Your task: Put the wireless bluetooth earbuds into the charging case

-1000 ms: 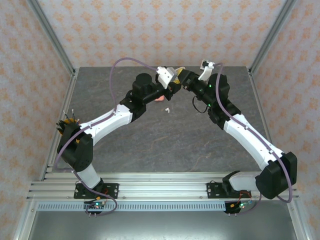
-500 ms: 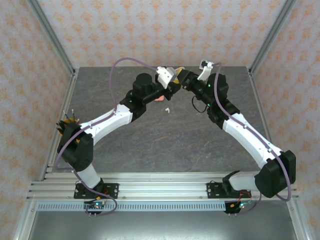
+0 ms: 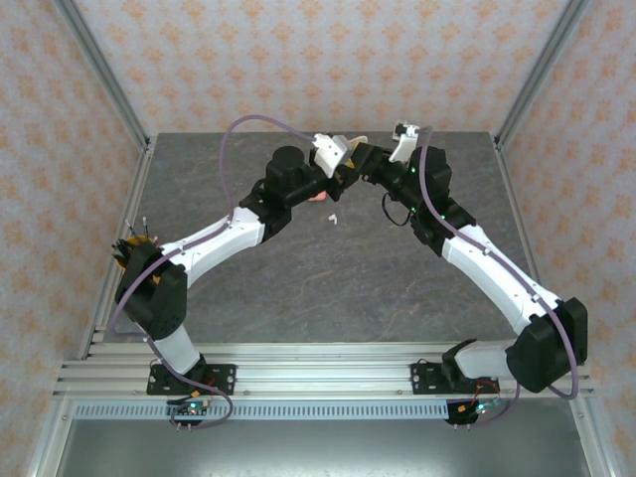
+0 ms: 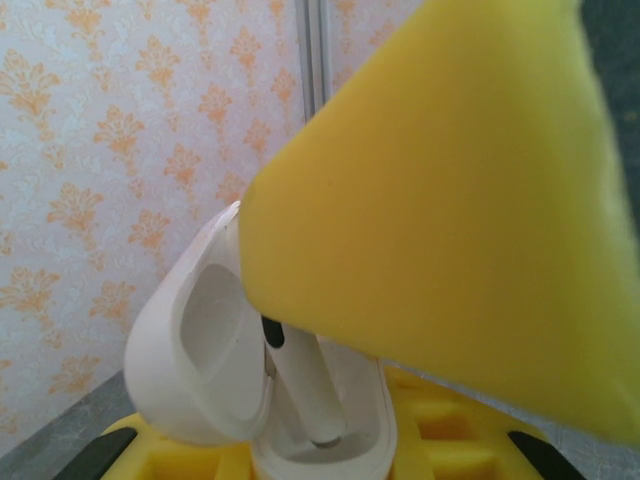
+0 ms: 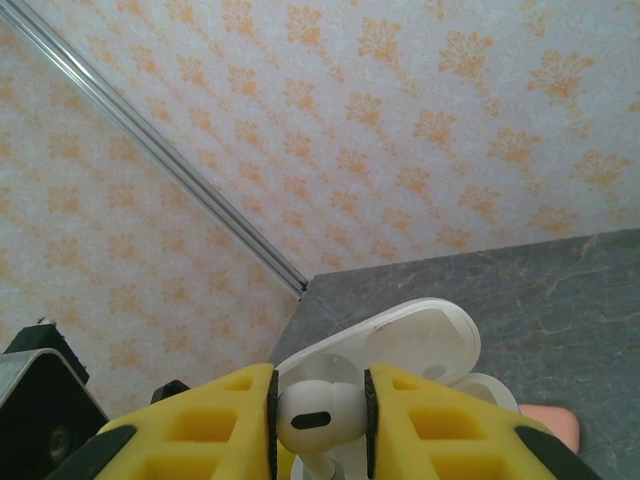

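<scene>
Your right tool pinches a white earbud. The left tool clamps the open case, just at the earbud's 1 o'clock. Press the stem straight into its socket without twisting.

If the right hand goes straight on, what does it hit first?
The right hand, pinching a white earbud, would likely meet the open white charging case just ahead, though depth is unclear.

Held earbud: between right fingers, at the charging case.
Loose earbud: on worktop, before the case.
</scene>
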